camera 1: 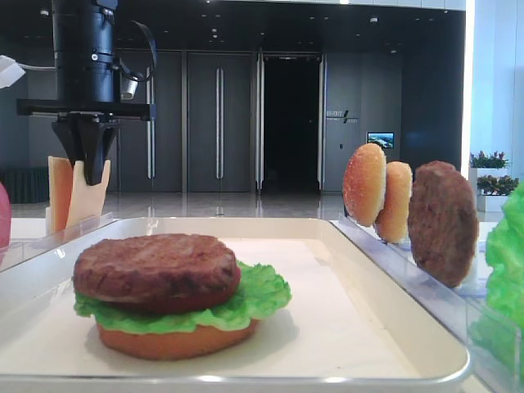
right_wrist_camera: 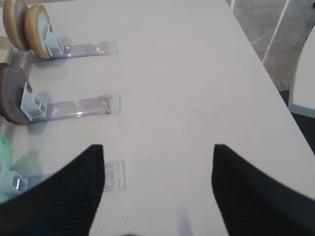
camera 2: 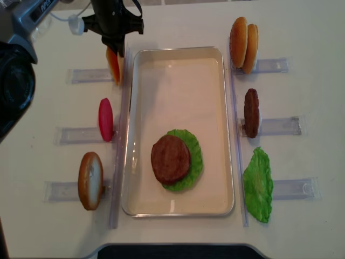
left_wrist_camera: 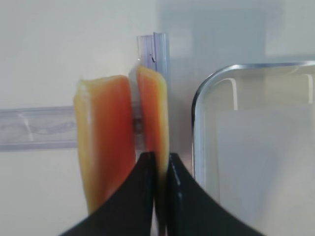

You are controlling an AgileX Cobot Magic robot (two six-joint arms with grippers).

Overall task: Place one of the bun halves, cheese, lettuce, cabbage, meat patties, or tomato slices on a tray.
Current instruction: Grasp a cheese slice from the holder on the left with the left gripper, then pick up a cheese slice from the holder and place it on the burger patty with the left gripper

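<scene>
left gripper (left_wrist_camera: 156,162) clenched on one upright cheese (left_wrist_camera: 153,115) slice in clear rack just left of tray (camera 2: 226,129), far corner | right gripper (right_wrist_camera: 157,152) spread wide, grasping nothing, over bare worktop (right_wrist_camera: 197,73) right of tray | on tray: meat patty (camera 2: 170,159) atop lettuce (camera 2: 195,154) | readable writing: "PIPER" on robot arm.

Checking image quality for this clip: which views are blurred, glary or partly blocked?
Left wrist: the cheese and left gripper are soft, too close. Right wrist: dark, blurred fingers fill the bottom corners. Exterior: the tray rim glints. Overhead: sharp, evenly lit.
</scene>
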